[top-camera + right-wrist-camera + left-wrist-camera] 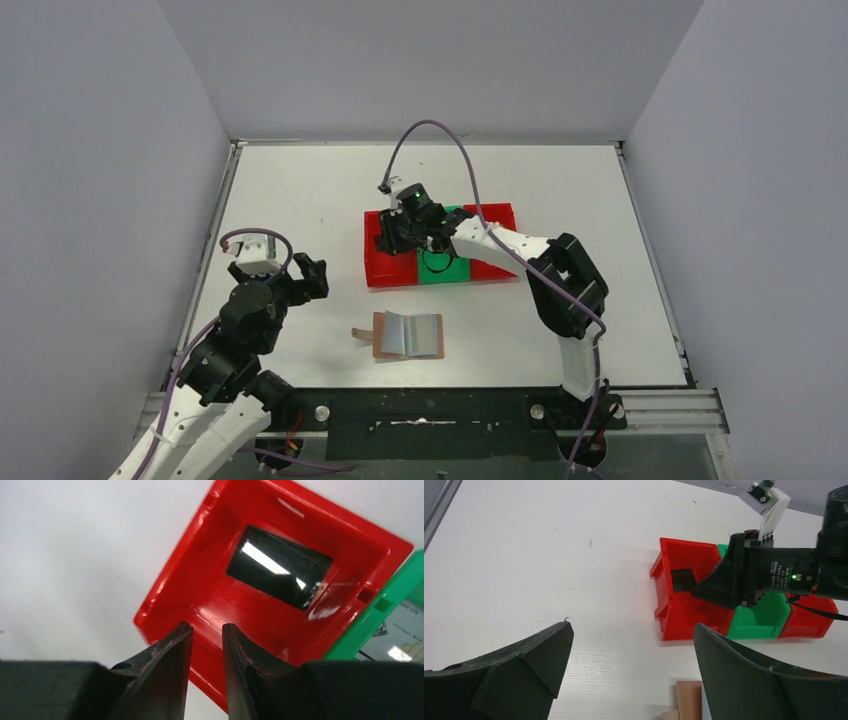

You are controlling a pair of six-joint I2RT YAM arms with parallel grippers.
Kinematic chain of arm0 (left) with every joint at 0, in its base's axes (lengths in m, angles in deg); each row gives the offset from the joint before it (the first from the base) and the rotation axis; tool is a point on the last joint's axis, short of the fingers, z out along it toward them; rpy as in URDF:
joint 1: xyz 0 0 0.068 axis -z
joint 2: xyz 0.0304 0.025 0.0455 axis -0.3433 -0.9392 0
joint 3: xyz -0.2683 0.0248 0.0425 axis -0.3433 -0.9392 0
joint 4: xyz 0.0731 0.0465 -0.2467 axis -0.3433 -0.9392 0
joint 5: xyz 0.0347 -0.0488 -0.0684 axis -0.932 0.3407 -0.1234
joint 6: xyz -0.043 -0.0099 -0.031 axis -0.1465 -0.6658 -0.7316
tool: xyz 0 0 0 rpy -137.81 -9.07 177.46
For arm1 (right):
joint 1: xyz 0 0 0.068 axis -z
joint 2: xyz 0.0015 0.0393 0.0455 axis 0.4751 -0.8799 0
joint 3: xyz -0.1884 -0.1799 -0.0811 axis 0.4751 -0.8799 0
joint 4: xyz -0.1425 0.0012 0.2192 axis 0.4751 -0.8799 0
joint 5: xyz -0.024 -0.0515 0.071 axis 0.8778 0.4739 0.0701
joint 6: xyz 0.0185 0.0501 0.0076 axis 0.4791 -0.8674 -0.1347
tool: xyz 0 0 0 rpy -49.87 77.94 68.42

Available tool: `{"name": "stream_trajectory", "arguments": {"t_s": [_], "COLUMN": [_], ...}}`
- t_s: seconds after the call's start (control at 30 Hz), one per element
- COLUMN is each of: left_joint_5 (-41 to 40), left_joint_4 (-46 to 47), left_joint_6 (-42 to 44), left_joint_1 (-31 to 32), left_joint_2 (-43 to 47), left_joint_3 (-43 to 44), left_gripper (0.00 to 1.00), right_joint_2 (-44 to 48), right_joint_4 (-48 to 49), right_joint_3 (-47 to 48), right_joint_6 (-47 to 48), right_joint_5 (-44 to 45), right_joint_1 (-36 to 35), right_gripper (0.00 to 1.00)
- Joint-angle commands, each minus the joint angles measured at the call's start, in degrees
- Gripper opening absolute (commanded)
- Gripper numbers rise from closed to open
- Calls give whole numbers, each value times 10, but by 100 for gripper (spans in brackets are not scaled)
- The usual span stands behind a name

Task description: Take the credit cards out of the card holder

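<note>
The tan card holder [408, 336] lies open on the table near the front, grey-blue lining up; its corner [689, 700] shows in the left wrist view. A black credit card [280, 567] leans inside the left red bin [200, 565]. A pale printed card [400, 635] lies in the green bin [395, 592]. My right gripper [207, 626] hovers over the left red bin's near wall, open by a narrow gap with nothing between its fingers. My left gripper [312, 275] hangs wide open and empty over the left of the table, well left of the holder.
Three bins stand in a row mid-table: red [390, 270], green [443, 270], red [495, 215]. The right arm [560, 280] reaches across them from the right. Grey walls enclose the table on three sides.
</note>
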Motion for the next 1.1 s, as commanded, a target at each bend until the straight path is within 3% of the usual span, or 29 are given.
{"name": "stream_trajectory", "arguments": {"t_s": [0.0,0.37,0.67,1.07], "left_joint_5": [-8,-5,-23,-37], "left_joint_4": [19,18,14,13], "left_joint_6": [-3,-2,-7,-11], "left_joint_1": [-3,-5,-8,-9], "left_joint_2": [2,-1,19,42], "left_joint_3": [-1,0,1,-2], "left_gripper": [92,92,92,92], "right_joint_2": [-22,-129,-156,-198], "right_joint_4": [-40,-137,-129,-99], "right_joint_3": [63,170,173,175], "right_joint_6": [-19,21,8,-37], "right_joint_5": [66,170,175,248], "right_joint_1": [-10,-43,-53,-48], "right_gripper": [27,24,23,24]}}
